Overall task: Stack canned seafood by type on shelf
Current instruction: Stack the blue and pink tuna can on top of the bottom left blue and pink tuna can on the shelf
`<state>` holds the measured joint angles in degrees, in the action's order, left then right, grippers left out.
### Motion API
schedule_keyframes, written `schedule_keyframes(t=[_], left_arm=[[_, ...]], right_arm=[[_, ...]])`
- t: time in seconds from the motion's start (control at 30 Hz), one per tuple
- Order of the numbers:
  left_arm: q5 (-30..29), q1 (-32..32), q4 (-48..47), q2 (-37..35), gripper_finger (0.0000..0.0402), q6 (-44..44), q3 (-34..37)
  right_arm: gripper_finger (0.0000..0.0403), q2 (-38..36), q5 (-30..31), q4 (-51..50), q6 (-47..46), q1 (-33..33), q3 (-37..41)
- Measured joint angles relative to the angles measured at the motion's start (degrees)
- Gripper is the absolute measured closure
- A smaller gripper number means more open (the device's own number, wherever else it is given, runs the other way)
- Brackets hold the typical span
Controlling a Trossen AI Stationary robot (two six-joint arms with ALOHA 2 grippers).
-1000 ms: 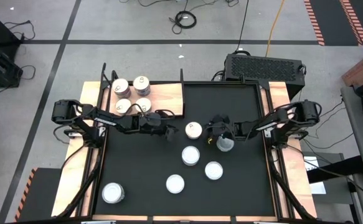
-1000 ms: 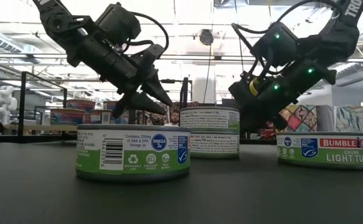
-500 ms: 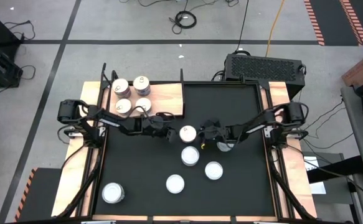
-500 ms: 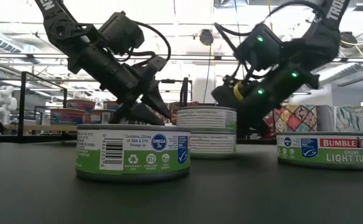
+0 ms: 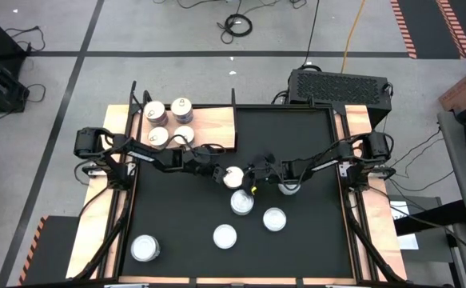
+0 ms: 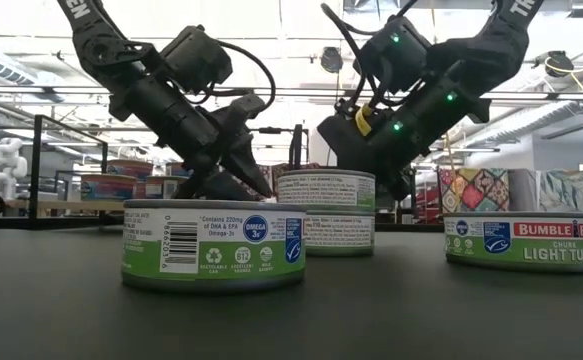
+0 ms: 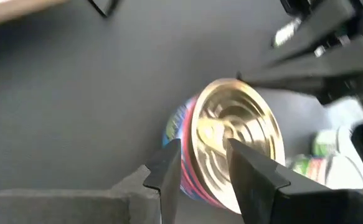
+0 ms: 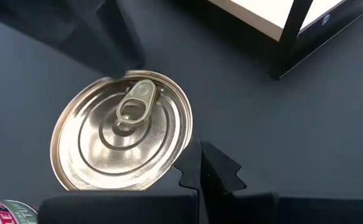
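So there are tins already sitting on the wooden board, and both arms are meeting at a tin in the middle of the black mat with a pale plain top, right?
Nearly. That tin has a silvery-gold pull-tab top, not a pale plain one, as the right wrist view shows. The tins on the wooden board and both arms meeting mid-mat are right.

Grey floor (image 5: 49, 80) with black tape lines (image 5: 81, 64); black box (image 5: 340, 86) behind table.

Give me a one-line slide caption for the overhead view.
Both grippers, left and right, meet at one tin mid-table, tins stacked on the shelf, five others loose.
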<state>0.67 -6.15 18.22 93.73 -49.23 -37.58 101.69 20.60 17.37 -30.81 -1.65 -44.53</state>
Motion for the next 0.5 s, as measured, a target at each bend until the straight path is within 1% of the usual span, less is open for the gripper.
schedule_keyframes(t=[0.07,0.4,0.5], left_arm=[[1.31,-0.07,-0.37,0.00,0.0272,0.04,0.00],[3.32,-0.11,-3.82,-0.07,0.0272,0.07,0.02],[3.72,-0.11,-4.00,-0.07,0.0272,0.26,0.02]], right_arm=[[0.0403,0.02,0.00,0.08,0.00,0.02,0.00],[0.0403,0.02,0.04,2.21,1.92,-0.44,0.00],[0.0403,-0.10,-0.04,0.15,0.94,-0.36,0.00]])
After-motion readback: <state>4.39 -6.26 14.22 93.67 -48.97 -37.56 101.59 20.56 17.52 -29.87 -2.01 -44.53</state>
